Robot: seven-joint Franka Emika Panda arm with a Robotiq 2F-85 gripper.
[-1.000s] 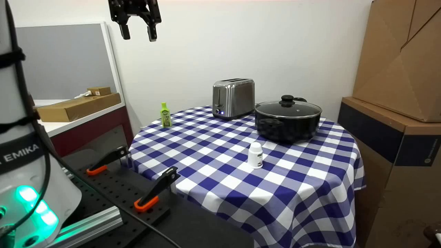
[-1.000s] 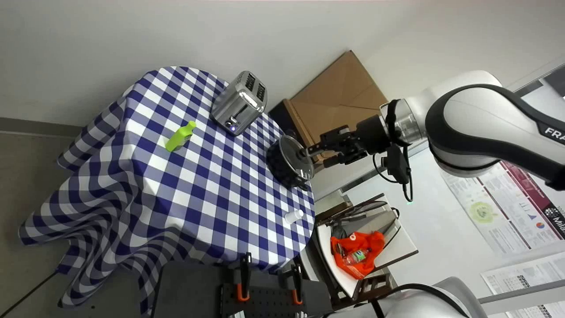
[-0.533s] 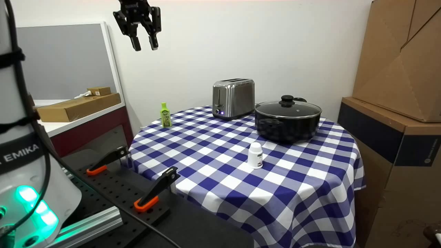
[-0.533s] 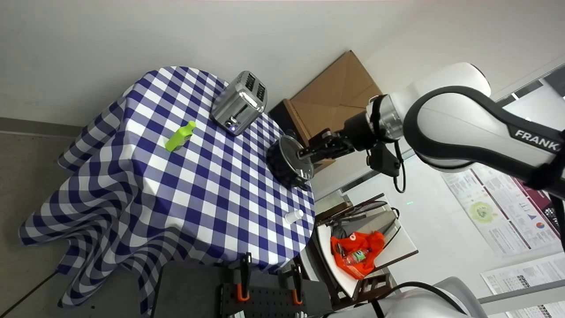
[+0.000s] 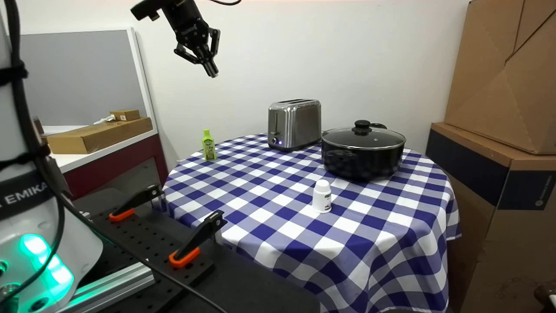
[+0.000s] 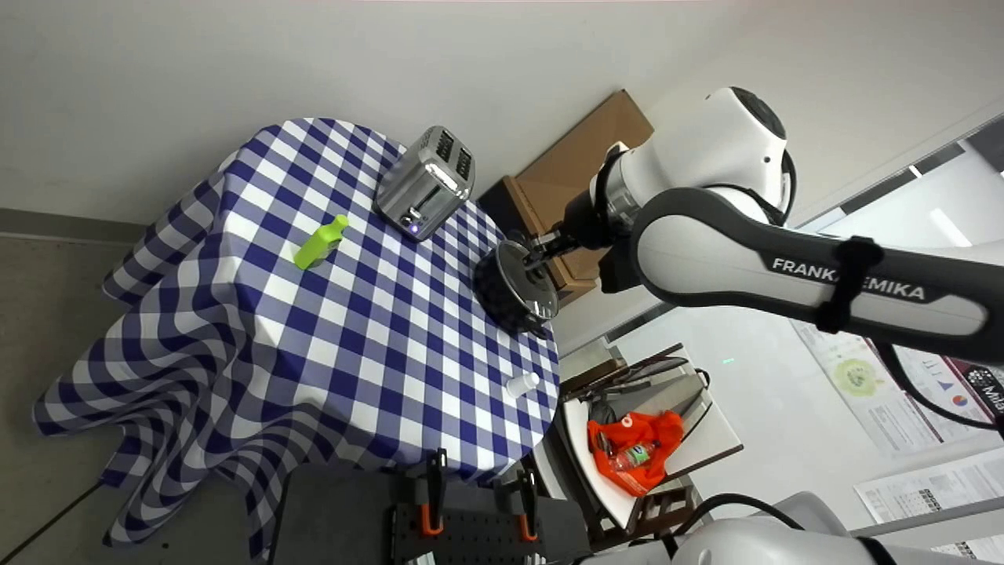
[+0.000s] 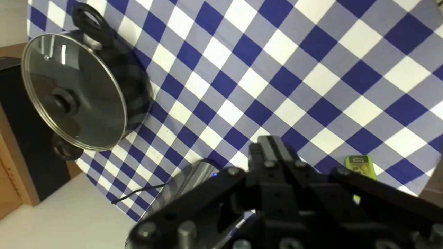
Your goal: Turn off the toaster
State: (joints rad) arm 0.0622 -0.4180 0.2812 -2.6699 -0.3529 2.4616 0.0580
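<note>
The silver toaster (image 5: 306, 126) stands upright at the back of the round table, its lever and a lit blue-violet light (image 5: 279, 142) on the end panel. In an exterior view the toaster (image 6: 420, 188) shows two dark slots on top. My gripper (image 5: 212, 74) hangs in the air, higher than the toaster and apart from it, pointing obliquely down. Its fingers are pressed together with nothing between them. In the wrist view the gripper (image 7: 273, 140) covers much of the toaster (image 7: 193, 178); the blue light still shows beside a finger linkage.
A black lidded pot (image 5: 364, 156) sits beside the toaster. A green bottle (image 5: 209, 145) stands near the table's edge, and a white bottle (image 5: 322, 196) nearer the front. Cardboard boxes (image 5: 499, 82) flank the table. Clamps (image 5: 197, 239) rise from the robot's base board.
The gripper has gone from open to shut. The arm has reached out and down, over the table and closer to the toaster, and the hand has tilted. The toaster and the other things have stayed put.
</note>
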